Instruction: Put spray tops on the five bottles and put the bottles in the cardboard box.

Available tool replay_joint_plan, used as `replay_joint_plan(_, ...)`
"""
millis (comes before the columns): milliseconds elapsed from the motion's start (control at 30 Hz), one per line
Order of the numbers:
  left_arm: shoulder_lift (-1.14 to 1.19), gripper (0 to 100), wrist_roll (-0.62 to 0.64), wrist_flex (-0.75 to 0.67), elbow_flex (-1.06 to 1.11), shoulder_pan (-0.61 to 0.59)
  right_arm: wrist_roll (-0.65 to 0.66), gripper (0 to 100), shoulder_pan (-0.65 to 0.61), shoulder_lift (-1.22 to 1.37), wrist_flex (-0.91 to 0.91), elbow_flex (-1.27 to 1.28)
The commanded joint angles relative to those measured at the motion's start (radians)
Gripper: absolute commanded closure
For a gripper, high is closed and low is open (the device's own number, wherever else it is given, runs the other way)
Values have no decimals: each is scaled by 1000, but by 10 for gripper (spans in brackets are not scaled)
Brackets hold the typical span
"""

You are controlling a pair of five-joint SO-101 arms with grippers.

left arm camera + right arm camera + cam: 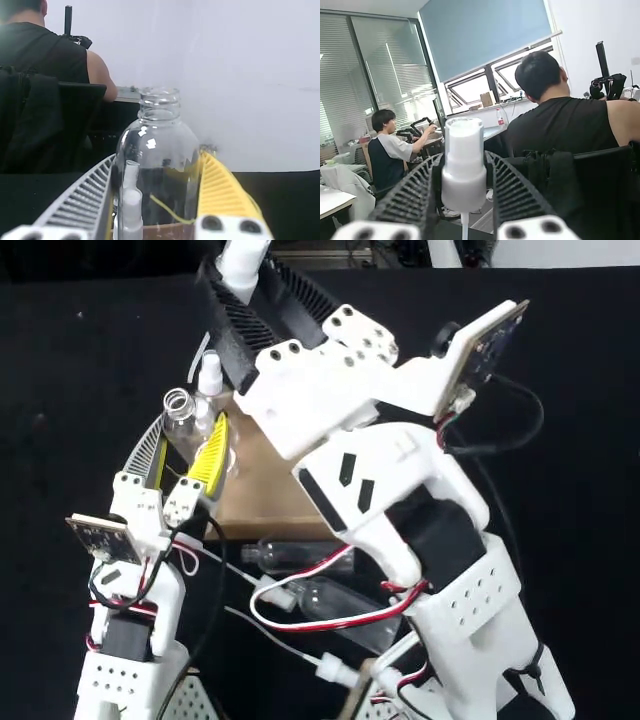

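Observation:
My left gripper (190, 435), with one yellow and one grey finger, is shut on a clear bottle (180, 412) held upright over the far-left corner of the cardboard box (262, 490). The bottle (159, 150) has an open neck with no top, and the left gripper (156, 200) clamps its body. Higher up, my right gripper (245, 275) with black fingers is shut on a white spray top (245, 255). That spray top (464, 170) stands upright in the right gripper (464, 200), its thin tube hanging down.
Another white spray top (210, 375) stands just beyond the held bottle and shows through the glass (131, 200). Two capless clear bottles (300, 555) (345, 608) lie on the black table by the box. A loose spray top (333, 670) lies near the right arm's base.

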Motion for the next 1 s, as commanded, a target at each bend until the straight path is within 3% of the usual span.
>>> replay_joint_plan(0,-8,970,8,-9,22,8,-8,988,-17,134,0,-58)
replay_joint_plan(233,-8,970,8,-9,22,8,3,988,-58,194,2,-74)
replay_joint_plan(433,-8,970,8,-9,22,8,163,988,-63,239,6,-87)
replay_joint_plan(867,-8,970,8,-9,22,8,169,985,-100,194,87,-85)
replay_joint_plan(967,-8,970,8,-9,22,8,238,974,-135,209,135,-93)
